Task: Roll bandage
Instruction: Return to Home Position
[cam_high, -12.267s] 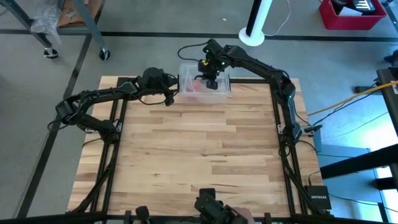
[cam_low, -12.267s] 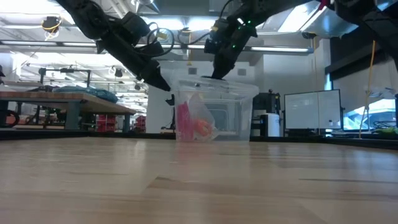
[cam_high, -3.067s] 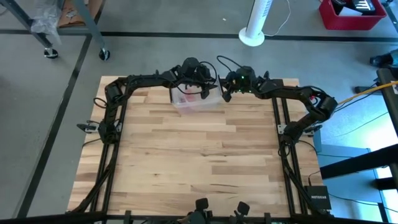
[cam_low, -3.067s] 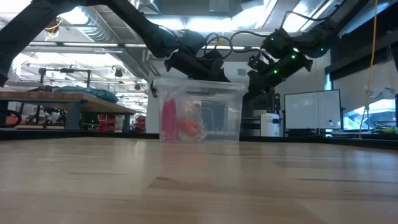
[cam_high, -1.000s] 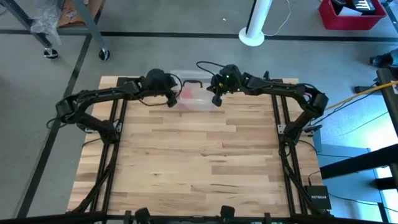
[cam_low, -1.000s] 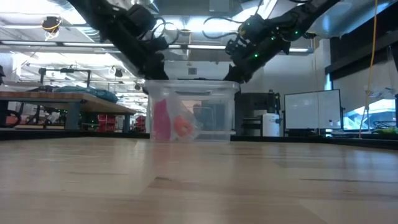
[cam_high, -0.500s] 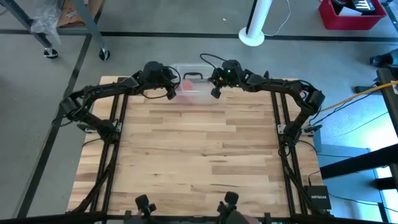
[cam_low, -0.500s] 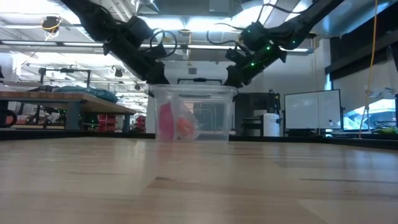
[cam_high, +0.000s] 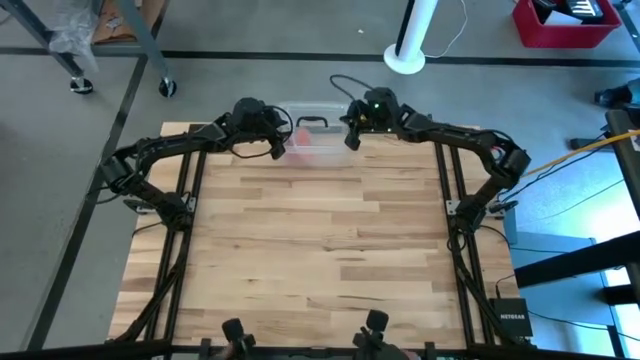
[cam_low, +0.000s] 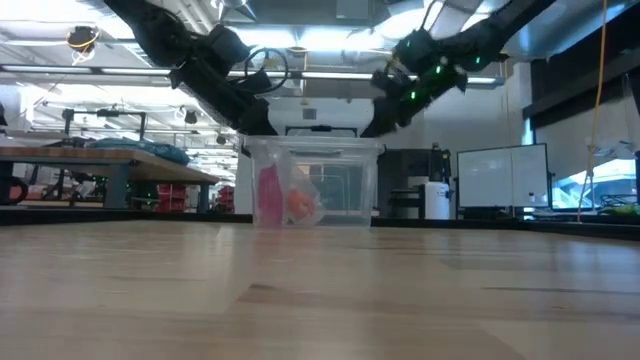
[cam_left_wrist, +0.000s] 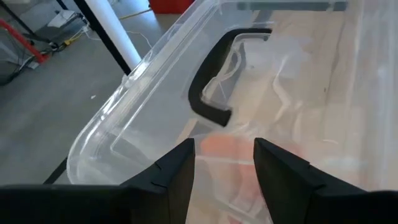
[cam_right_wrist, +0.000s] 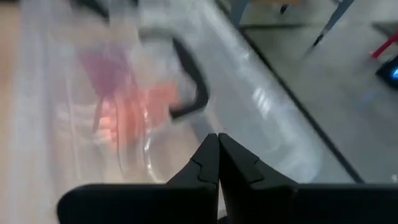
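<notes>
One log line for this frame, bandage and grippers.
red cloth bandage roll: inside lidded clear plastic box | left gripper: open, above box's left end | right gripper: shut, above box's right end

The clear container (cam_high: 318, 143) stands at the bench's (cam_high: 320, 260) far edge with its lid (cam_high: 326, 133) on, which blocks entry from above. The left gripper (cam_high: 279, 149) crowds the container's left end and the right gripper (cam_high: 349, 138) its right end. All the bench nearer than the container lies open.

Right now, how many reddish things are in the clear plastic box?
2: a red cloth bandage roll nearer the left arm, an orange-red lump beside it; others may be hidden.
</notes>
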